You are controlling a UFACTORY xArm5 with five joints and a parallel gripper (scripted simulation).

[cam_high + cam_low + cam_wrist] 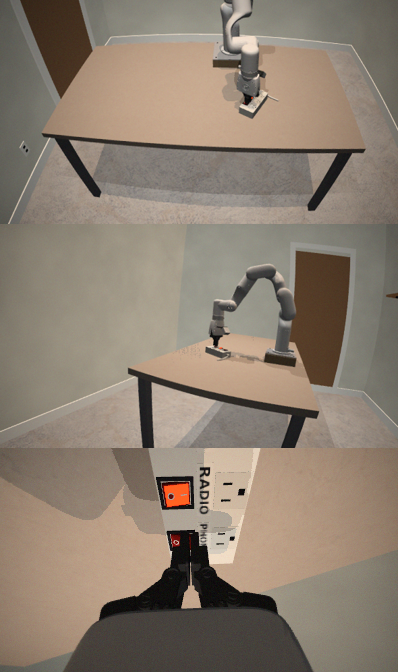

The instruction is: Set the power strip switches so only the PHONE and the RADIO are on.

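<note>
The power strip (247, 112) (212, 351) (178, 520) lies flat, right way up. The RADIO switch (176, 495) glows bright orange; its orange also shows in the exterior view (220, 348). The PHONE switch (175, 541) is dark red and unlit at its visible end, marked O; the fingers hide most of the rest. My gripper (245, 102) (216, 345) (190, 544) is shut and empty, with its tips down at the PHONE switch, on the side away from the O mark. Whether they press it is hidden. Another switch nearer the cable looks dark in the exterior view; its label cannot be read.
A short pale cable (272, 98) (223, 358) leaves the far end of the strip. Outlets (232, 491) run beside the switches. The arm's base (226, 63) (280, 359) stands at the back of the table (152, 94) (189, 376).
</note>
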